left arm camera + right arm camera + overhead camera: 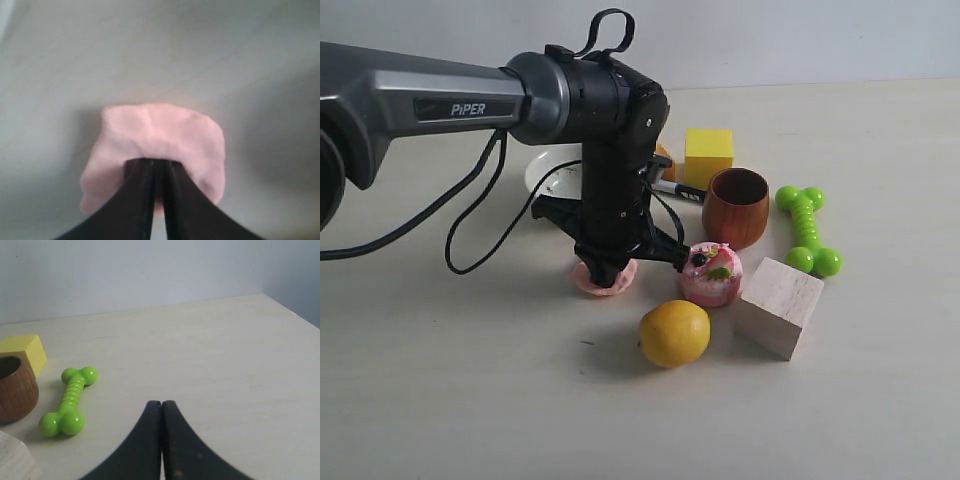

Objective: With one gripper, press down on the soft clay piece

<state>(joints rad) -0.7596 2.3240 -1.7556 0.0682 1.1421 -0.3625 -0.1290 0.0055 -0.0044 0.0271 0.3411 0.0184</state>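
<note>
The pale pink soft clay piece (604, 280) lies flat on the table to the left of the round pink cake toy (711, 274). My left gripper (604, 266), the black end of the grey "PIPER" arm, points straight down with its tips on the clay. In the left wrist view the clay (160, 135) fills the middle and the gripper (159, 162) is shut, its tips pressed against the clay's top with only a thin slit between them. My right gripper (161, 404) is shut on nothing above bare table, away from the clay and out of the exterior view.
Close to the clay's right are a yellow fruit (674, 332), a pale wooden block (778, 305), a wooden cup (735, 207), a green bone toy (807, 229) and a yellow cube (708, 156). A white plate (548, 170) sits behind the arm. Black cables (480, 215) hang at left.
</note>
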